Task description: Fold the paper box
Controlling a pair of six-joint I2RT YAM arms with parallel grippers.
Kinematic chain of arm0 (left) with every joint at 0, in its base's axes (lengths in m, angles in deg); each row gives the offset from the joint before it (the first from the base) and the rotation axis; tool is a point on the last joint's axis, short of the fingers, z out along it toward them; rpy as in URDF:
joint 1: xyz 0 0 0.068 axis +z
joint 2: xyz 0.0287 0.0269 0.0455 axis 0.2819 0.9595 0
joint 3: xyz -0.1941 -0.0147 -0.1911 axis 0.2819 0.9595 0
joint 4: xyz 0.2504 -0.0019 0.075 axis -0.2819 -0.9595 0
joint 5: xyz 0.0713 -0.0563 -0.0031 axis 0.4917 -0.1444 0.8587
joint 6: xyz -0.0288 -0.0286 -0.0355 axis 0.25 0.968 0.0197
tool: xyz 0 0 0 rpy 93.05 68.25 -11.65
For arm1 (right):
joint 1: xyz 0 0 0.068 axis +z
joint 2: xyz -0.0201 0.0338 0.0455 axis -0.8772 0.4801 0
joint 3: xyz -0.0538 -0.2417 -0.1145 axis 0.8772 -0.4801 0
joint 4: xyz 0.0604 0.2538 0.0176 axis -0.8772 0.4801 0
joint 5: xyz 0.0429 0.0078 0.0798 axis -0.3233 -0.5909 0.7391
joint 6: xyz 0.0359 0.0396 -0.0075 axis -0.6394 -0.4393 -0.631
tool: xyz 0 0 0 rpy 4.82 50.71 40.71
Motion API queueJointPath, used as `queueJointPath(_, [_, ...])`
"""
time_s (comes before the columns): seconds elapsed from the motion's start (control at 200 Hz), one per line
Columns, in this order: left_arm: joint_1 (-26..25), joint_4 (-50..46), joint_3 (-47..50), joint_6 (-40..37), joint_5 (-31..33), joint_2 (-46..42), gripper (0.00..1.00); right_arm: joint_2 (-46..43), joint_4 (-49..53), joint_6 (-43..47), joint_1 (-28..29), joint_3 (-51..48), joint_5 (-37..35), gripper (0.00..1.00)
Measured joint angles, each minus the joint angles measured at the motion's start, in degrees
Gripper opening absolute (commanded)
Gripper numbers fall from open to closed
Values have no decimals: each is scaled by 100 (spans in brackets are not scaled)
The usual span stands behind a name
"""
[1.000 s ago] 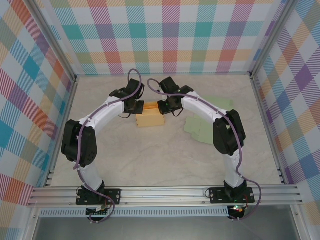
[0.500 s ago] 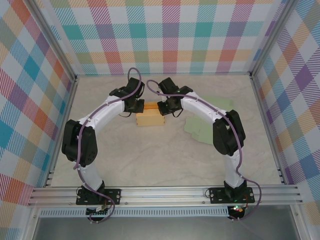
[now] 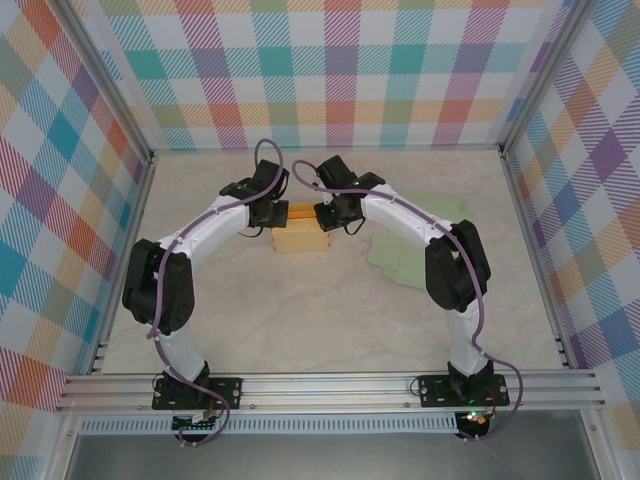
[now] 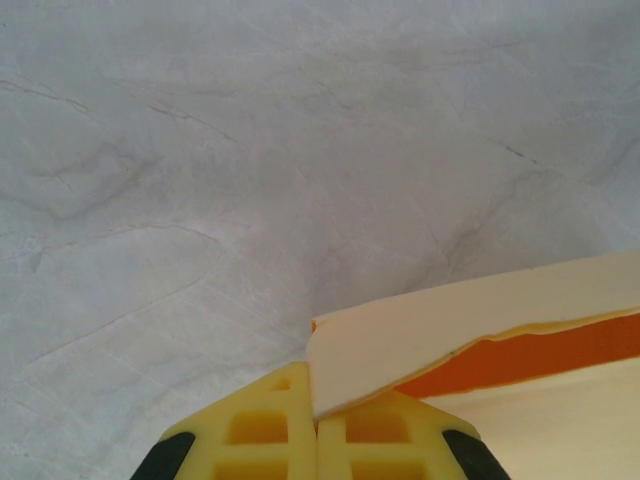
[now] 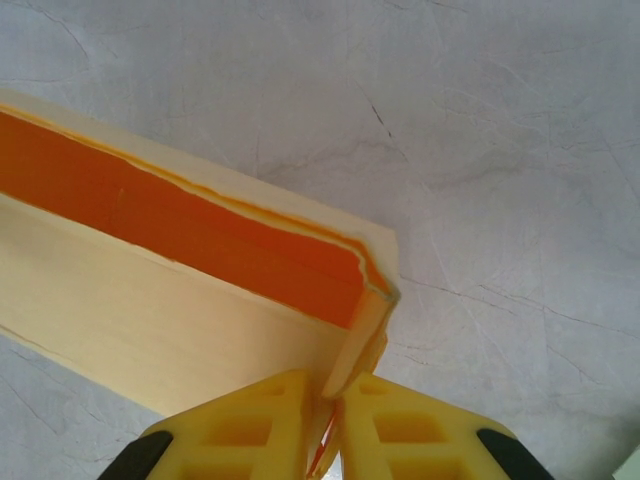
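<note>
The paper box (image 3: 300, 238), cream outside and orange inside, lies at the middle of the table between both grippers. My left gripper (image 3: 272, 214) is at its left end. In the left wrist view its yellow fingers (image 4: 262, 432) are pressed together, and the corner of a cream flap (image 4: 400, 345) lies over their tips at the seam; I cannot tell whether it is pinched. My right gripper (image 3: 326, 214) is at the right end. In the right wrist view it (image 5: 330, 400) is part open, with the box's upright end wall (image 5: 358, 335) between its fingers.
A pale green sheet (image 3: 420, 250) lies flat on the table to the right of the box, under the right arm. Checked walls (image 3: 60, 200) and an aluminium frame (image 3: 330, 385) enclose the marbled table.
</note>
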Motion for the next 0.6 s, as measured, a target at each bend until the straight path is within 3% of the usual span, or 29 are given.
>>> queueJointPath(0.6, [-17, 907, 822, 61, 7, -452, 0, 0, -13, -20, 0, 0, 52, 22])
